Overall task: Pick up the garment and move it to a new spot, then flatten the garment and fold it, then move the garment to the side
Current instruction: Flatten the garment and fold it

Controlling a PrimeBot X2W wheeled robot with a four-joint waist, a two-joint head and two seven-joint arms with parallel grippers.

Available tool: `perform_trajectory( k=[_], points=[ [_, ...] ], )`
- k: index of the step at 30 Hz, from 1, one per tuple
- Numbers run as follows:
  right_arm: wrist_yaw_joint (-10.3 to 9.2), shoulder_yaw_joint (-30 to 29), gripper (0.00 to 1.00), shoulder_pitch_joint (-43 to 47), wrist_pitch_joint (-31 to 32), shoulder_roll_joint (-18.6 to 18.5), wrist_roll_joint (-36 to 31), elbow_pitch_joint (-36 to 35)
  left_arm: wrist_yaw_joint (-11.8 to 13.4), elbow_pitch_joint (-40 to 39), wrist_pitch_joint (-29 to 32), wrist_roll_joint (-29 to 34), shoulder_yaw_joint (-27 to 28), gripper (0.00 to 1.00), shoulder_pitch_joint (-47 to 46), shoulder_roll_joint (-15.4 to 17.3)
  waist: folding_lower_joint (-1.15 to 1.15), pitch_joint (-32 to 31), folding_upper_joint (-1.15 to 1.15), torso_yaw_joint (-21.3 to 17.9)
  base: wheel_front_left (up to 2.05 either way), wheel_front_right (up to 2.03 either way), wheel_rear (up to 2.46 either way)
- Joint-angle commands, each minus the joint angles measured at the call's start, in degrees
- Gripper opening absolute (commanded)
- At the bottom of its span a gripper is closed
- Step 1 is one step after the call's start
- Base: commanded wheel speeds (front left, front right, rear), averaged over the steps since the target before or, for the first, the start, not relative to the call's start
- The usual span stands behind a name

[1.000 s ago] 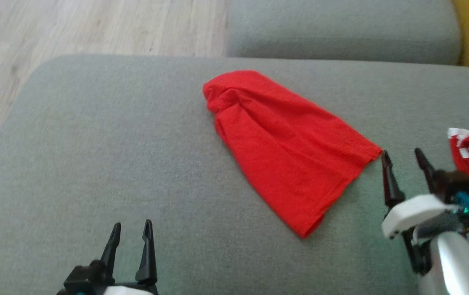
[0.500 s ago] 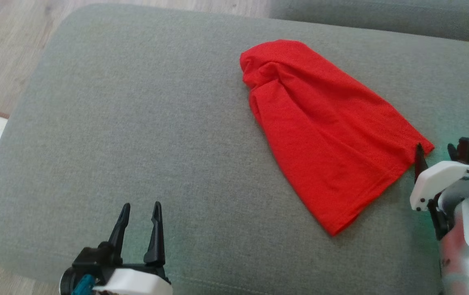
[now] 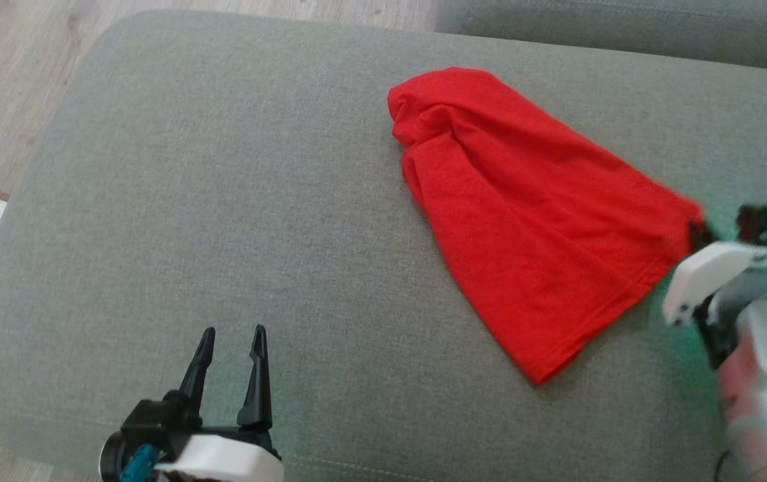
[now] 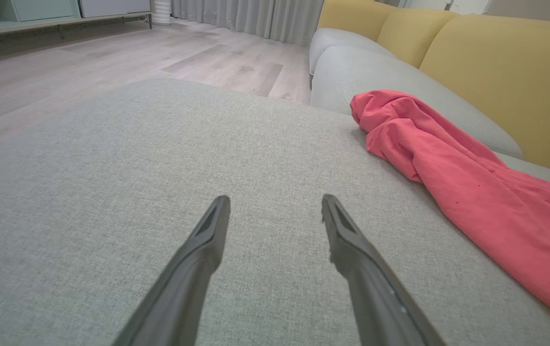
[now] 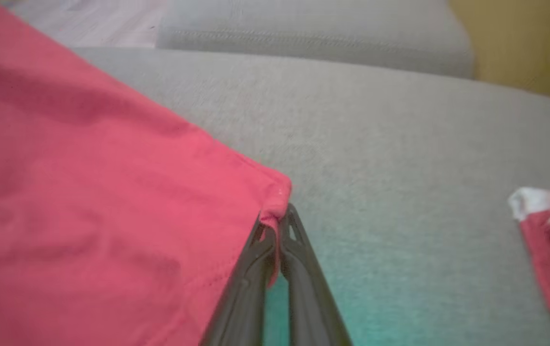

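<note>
A red garment lies bunched and part-folded on a grey sofa cushion, narrow at its far end and fanning out towards the robot's right, its near hem flat on the fabric. The change is at its right-hand corner. A second ago the right gripper stood just off that corner with its two dark fingers spread, and half a second ago one finger was at the hem's edge. Now the fingers are pinched together on the corner, a small tuck of red cloth caught between their tips, as the right wrist view shows plainly. The rest of the garment looks as it did, still resting on the cushion and not yet lifted. The grasp that opens the task therefore appears made, and the lift and carry to a new spot look to be next. With only a small bite of corner held, the cloth could slip free once its weight comes on. The left gripper hovers wide open and empty above the cushion's near left, well apart from the garment. At the right edge of the right wrist view lies another red-and-white cloth, apart from the garment.
</note>
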Motion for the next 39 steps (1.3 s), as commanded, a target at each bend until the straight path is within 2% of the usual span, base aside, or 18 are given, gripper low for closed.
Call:
perform_trajectory(
  k=[1,9,12,16,19,24,30,34,39],
  points=[
    [0.21,1.52,0.00,-5.24,-1.97,-1.90,-0.80,-1.89,0.24,-1.16,-0.58,0.38,1.41,1.00,-2.53,0.28,0.00,-0.46,0.00,-0.18,0.00,0.00,0.00],
    [0.21,-0.39,0.00,-14.26,-6.99,-7.49,-5.87,-4.42,0.39,-1.21,-0.14,0.30,0.87,1.00,-2.40,0.42,0.00,-1.83,0.00,0.03,0.00,0.00,0.00],
    [0.21,-0.74,0.00,-16.18,-8.32,-8.21,-7.47,-5.93,0.48,-1.27,-0.09,0.20,0.88,1.00,-2.33,0.49,0.00,-2.06,0.00,-0.03,0.00,0.00,0.00],
    [0.21,-0.49,0.00,-19.24,-12.35,-8.13,-9.51,-9.19,0.81,-1.58,-0.16,0.03,1.19,1.00,-2.14,0.71,0.00,-2.30,0.00,-0.66,0.00,0.00,0.00],
    [0.21,2.16,0.00,-19.17,-13.97,-5.82,-9.21,-10.68,1.09,-1.93,-0.24,-0.07,1.45,1.00,-1.87,0.89,0.00,-2.60,0.00,-1.82,0.00,0.00,0.00],
    [0.21,11.25,0.00,-12.19,-15.30,-1.41,-5.38,-12.68,1.34,-2.19,-0.24,-0.26,1.43,1.00,-1.64,0.82,0.00,-3.21,0.00,-4.52,0.00,0.00,0.00],
    [0.21,22.30,0.00,2.83,-15.76,0.67,0.79,-16.63,1.57,-2.25,-0.32,-0.44,1.68,1.00,-1.48,1.02,0.00,-3.73,0.00,-7.99,0.00,0.00,0.00],
    [0.21,23.71,0.00,12.88,-15.28,1.44,3.90,-21.23,1.75,-2.38,-0.42,-0.60,2.04,1.00,-1.29,1.30,0.00,-3.95,0.00,-9.92,0.00,0.00,0.00],
    [0.21,20.66,0.00,23.01,-13.85,2.35,3.82,-27.24,1.92,-2.60,-0.57,-0.83,2.49,1.00,-0.80,1.71,0.00,-4.13,0.00,-12.03,0.00,0.00,0.00]
  ],
)
